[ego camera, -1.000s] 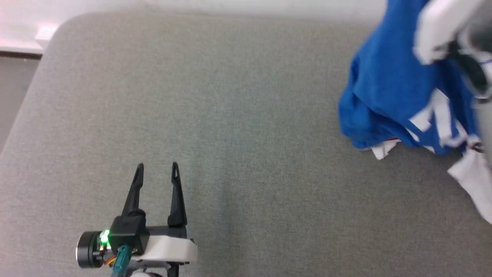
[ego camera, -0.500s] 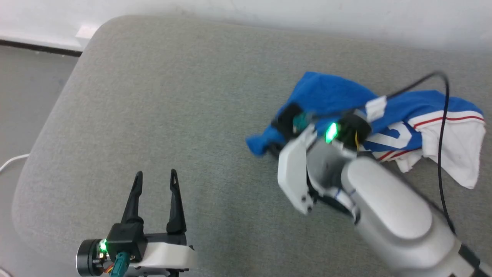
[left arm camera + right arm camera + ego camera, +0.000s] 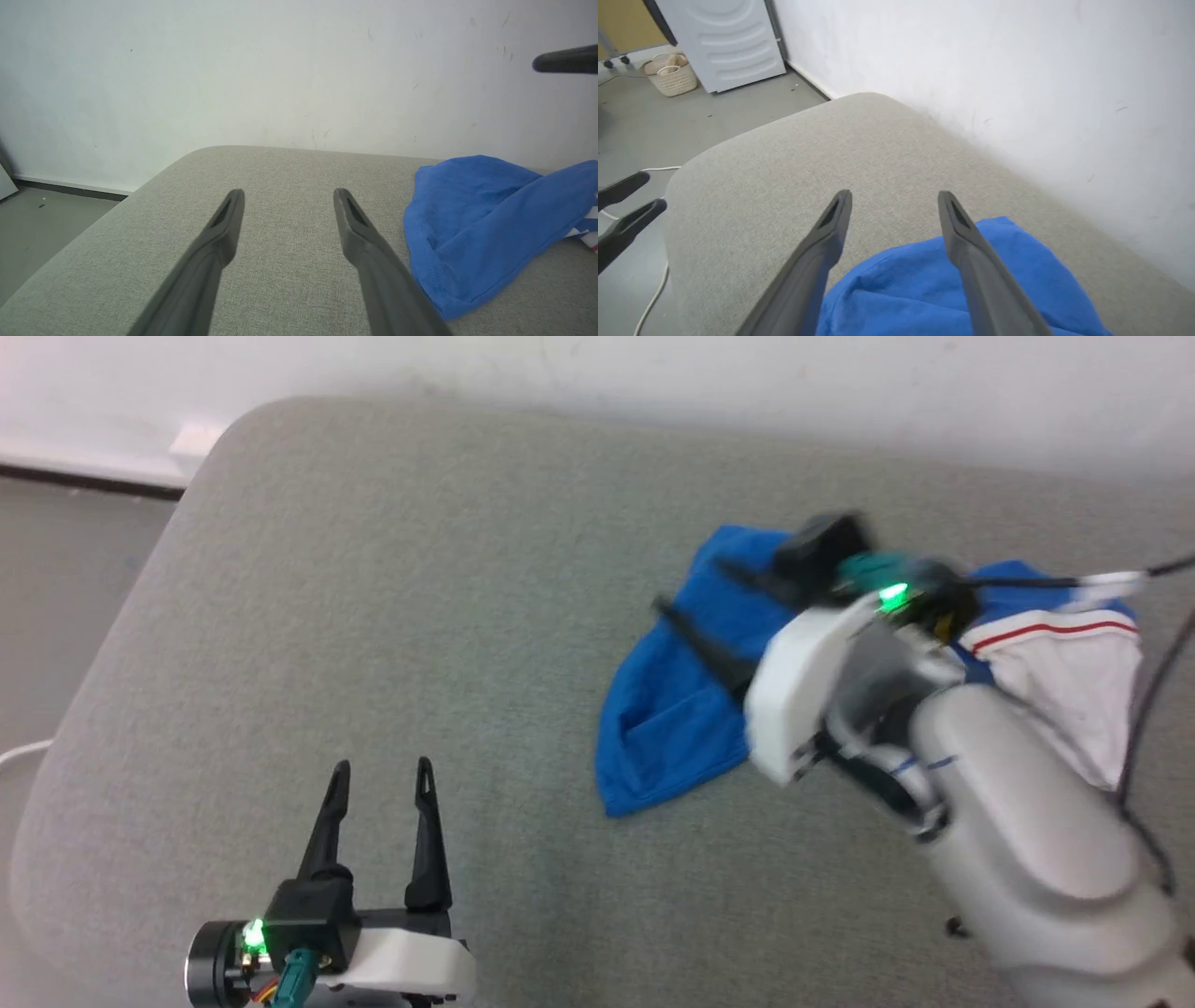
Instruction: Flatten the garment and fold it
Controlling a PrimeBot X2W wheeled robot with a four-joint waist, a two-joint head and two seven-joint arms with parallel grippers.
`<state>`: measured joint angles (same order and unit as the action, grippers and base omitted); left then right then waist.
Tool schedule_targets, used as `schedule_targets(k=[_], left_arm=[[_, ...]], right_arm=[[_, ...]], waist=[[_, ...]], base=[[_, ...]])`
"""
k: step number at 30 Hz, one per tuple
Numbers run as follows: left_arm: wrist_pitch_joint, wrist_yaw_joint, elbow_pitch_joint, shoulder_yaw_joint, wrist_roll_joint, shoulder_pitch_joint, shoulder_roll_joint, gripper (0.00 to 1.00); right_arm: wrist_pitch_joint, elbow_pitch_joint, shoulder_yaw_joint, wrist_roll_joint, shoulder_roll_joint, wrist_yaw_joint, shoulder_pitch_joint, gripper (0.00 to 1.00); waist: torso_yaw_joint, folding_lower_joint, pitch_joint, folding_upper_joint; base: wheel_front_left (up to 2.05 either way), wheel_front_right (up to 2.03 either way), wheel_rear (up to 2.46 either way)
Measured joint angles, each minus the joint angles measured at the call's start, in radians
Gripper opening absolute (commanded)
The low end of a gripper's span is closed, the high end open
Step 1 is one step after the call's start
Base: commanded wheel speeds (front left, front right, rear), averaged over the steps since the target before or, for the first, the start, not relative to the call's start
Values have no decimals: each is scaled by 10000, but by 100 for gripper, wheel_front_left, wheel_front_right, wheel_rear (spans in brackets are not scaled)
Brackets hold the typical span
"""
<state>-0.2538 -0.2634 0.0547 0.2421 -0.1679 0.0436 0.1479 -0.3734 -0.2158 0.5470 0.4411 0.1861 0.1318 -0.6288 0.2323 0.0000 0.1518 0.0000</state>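
Note:
The garment (image 3: 672, 728) lies crumpled at the right of the grey padded surface (image 3: 420, 569), blue body toward the middle and a white sleeve (image 3: 1074, 681) with red stripe trim at the far right. My right gripper (image 3: 686, 586) hovers over its blue part, open, with nothing between its fingers. In the right wrist view the right gripper (image 3: 894, 193) stands above the blue garment (image 3: 924, 289). My left gripper (image 3: 383, 765) rests open near the front left, well apart from the cloth. The left wrist view has the left gripper (image 3: 288, 191) with the garment (image 3: 467, 224) to its right.
A white wall runs along the far edge of the surface. Off its left end are bare floor, a white cable (image 3: 649, 298), a woven basket (image 3: 672, 74) and a white appliance (image 3: 724, 42). The left half of the surface is bare cloth.
The head camera has shifted. My right gripper brought the garment down onto the surface, then opened and let it go. The left gripper has stayed put.

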Motion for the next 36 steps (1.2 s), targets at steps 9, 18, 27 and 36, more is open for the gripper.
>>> schedule_targets(k=[9,18,27,36], left_arm=[[217,58,405,-12,8,428,357,100],[169,-40,663,-15,19,747,445,100],[754,481,1011,351,242,-312,884,100],[3994,2757,-2,1904,725,-5252,1020,100]], right_arm=[[1344,2953,-5124,-2196,-295,-2,2802,100],[2658,4723,-8974,-2424,-1315,-2,6840,100],[3620,3651,-8955,-1666,-1331,-2,7387,100],[3743,3636,-8815,-1685,-1331,-2,6568,100]], waist=[[-831,-1,-494,0],[-1725,-1,-409,0],[-2569,-1,32,0],[-2873,2,885,0]], base=[[0,0,0],[0,0,0],[0,0,0],[0,0,0]])
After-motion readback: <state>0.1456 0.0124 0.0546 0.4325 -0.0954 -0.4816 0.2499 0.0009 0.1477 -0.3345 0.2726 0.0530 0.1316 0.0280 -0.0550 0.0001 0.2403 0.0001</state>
